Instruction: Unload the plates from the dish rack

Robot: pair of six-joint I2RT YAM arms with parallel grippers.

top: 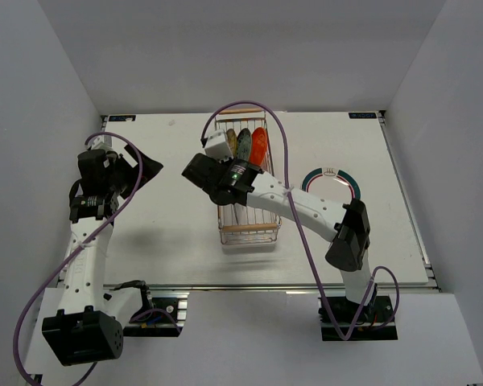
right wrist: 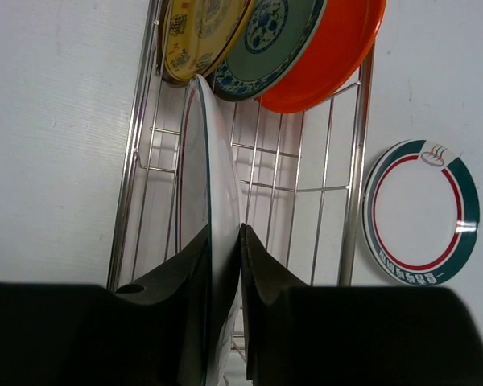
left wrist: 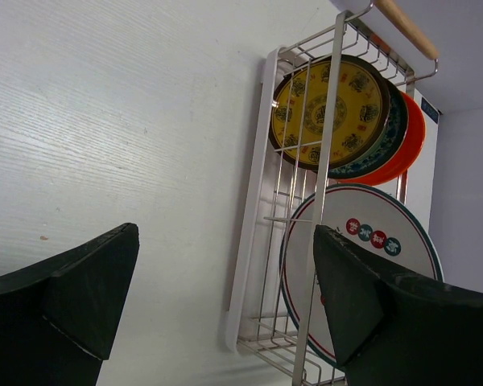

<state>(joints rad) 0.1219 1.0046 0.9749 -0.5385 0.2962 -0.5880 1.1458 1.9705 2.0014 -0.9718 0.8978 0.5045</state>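
Note:
The silver wire dish rack point(top: 267, 217) stands mid-table. At its far end lean a yellow-olive plate point(right wrist: 195, 36), a grey-blue plate point(right wrist: 270, 32) and an orange plate point(right wrist: 338, 48). My right gripper point(right wrist: 224, 229) is shut on the rim of a large white plate point(right wrist: 212, 153) that stands edge-on in the rack. In the left wrist view this plate point(left wrist: 362, 265) shows a teal and red rim and red and dark marks. My left gripper point(left wrist: 225, 233) is open and empty, left of the rack point(left wrist: 249, 241). In the top view it point(top: 138, 169) is well apart from the rack.
A teal-rimmed white plate point(top: 332, 180) lies flat on the table right of the rack, partly under my right arm; it also shows in the right wrist view point(right wrist: 419, 213). The rack's wooden handles are at its far and near ends. White walls surround the table.

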